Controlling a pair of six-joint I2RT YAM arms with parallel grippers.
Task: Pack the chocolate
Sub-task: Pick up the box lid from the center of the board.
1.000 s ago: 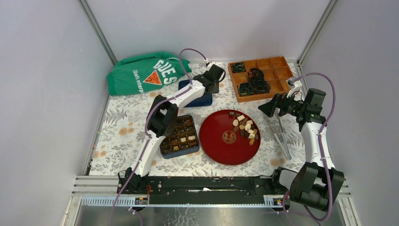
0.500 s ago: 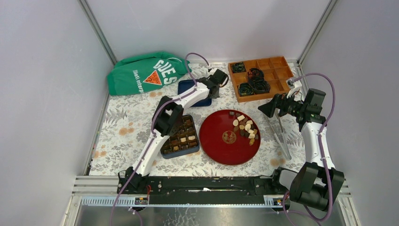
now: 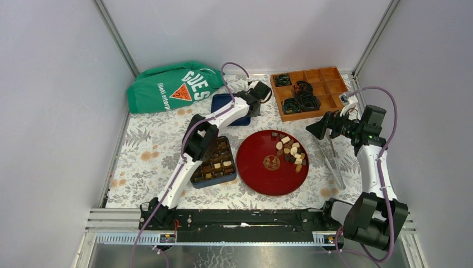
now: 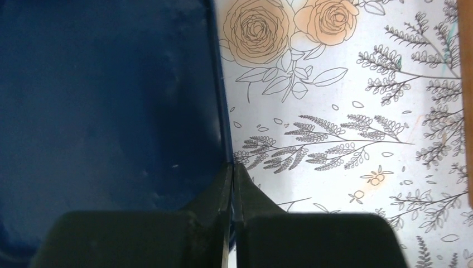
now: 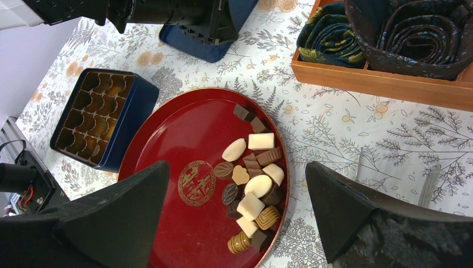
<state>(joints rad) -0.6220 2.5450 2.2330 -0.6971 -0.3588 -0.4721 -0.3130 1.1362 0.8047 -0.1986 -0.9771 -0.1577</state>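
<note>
Not far along by my read: the box (image 3: 194,177) has a few pieces in its near rows, but most of the chocolate (image 5: 252,187) sits heaped on the red plate (image 5: 178,139). My left gripper (image 4: 233,167) is pinched on the rim of the blue lid (image 4: 106,111), and my right gripper (image 5: 237,167) hangs wide apart by the plate

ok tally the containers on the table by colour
blue: 2, chocolate box and lid
red: 1, plate
orange-brown: 1, wooden divider tray
green: 1, cloth bag
total: 5
</note>
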